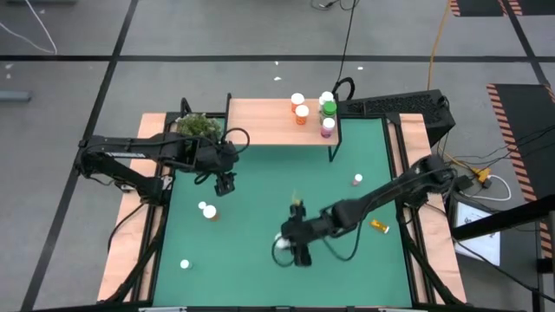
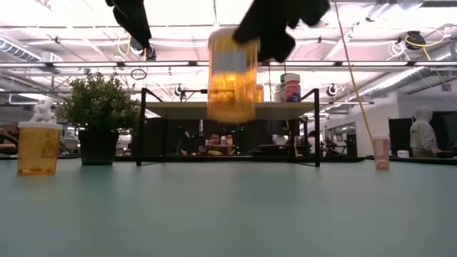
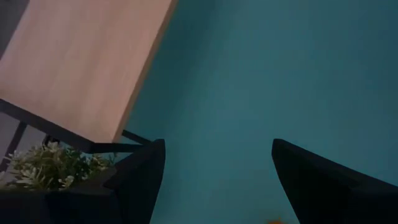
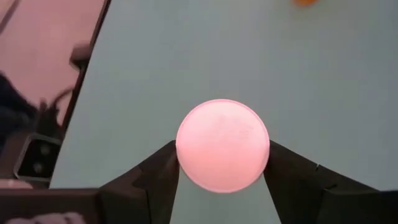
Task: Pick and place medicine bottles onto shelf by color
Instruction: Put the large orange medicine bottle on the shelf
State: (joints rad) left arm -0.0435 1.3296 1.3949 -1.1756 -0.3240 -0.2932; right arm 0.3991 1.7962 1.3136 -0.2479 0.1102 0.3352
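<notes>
My right gripper (image 1: 293,251) is over the green mat's near middle, shut on an orange medicine bottle (image 2: 232,75) with a round pale cap (image 4: 222,144); the bottle is in the air. My left gripper (image 1: 225,183) hovers open above the mat near the shelf's left legs, with nothing between its fingers (image 3: 143,174). The light-wood shelf (image 1: 269,123) stands at the far edge and carries several bottles, among them an orange one (image 1: 301,113), a green-capped one (image 1: 329,108) and a pink one (image 1: 328,128). My right gripper pinches the orange bottle between its two fingers at the top, on opposite sides of the cap's rim (image 4: 185,155). The fingers come from above, pointing down. The bottle hangs upright below them, its base (image 2: 232,118) clear of the mat.
Loose bottles stand on the mat: an orange one (image 1: 208,211) at left, a white-capped one (image 1: 185,264) near left, a pinkish one (image 1: 357,179) at right. An orange bottle (image 1: 379,225) lies on its side. A green plant (image 1: 198,126) stands by the shelf's left end.
</notes>
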